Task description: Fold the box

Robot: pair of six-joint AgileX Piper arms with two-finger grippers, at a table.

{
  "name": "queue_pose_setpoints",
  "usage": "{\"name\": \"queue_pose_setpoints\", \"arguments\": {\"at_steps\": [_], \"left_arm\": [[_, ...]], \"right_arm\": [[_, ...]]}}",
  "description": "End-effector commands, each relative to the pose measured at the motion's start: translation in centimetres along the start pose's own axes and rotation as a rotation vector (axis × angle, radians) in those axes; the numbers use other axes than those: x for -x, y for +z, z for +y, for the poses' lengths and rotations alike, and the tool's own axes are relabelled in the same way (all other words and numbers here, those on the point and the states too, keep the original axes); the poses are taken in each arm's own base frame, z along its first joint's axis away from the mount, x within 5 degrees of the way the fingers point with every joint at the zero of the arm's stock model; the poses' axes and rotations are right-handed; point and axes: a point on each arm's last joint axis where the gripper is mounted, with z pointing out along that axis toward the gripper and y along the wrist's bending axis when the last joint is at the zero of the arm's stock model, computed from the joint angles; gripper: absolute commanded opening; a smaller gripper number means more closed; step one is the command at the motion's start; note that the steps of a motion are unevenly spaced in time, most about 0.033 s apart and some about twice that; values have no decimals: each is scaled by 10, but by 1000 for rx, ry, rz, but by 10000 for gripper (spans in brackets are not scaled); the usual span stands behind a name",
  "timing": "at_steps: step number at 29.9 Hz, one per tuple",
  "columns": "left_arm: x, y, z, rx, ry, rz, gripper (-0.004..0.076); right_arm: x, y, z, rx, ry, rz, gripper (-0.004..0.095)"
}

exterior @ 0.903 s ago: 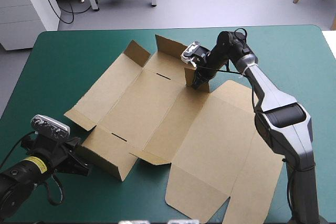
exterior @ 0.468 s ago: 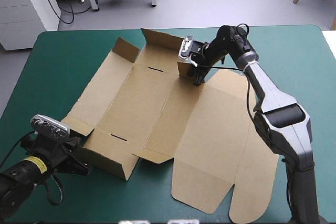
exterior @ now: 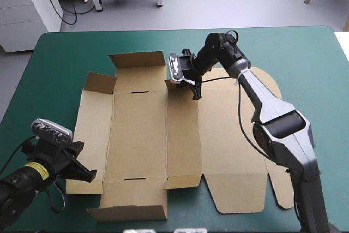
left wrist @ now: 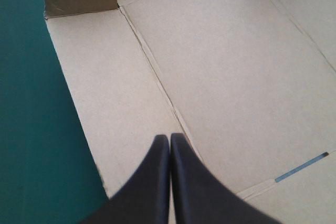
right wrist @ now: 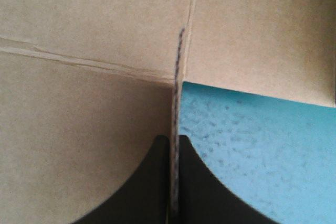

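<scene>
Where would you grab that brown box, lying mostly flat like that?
By a raised flap, from above, one finger on each side of the board. The flat panels of the box lie against the teal-green cover, leaving no edge to pinch; the flaps stand free. The right gripper holds the small far flap so.

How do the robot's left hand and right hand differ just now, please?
The right hand is shut on a raised flap of the box; the left hand is shut on nothing. The right hand is at the box's far side, the left hand over its near-left corner. Both are shut.
</scene>
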Motion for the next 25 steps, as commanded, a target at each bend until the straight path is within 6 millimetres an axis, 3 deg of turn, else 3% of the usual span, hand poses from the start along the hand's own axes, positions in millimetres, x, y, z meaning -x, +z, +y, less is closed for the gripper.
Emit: {"name": "queue_pose_setpoints", "arguments": {"at_steps": [1,10,13,19,21,25], "left_arm": [[14,-6,0,-7,-16,-90,-10],[14,-6,0,-6,-10,-90,-10],[14,-6,0,-6,-10,-90,-10],[14,-6,0,-6,-10,-90,-10],[14,-6,0,-5,-9,-90,-10],[14,-6,1,5,0,-90,-10]], "right_arm": [[23,-39,-5,-103,-53,-63,-20],[21,-35,-6,-104,-52,-59,-1],[21,-36,-8,-129,-32,-62,114],[26,-42,-10,-163,-2,-95,587],[29,-48,-10,-174,31,-103,638],[39,-71,-8,-205,172,-129,619]]}}
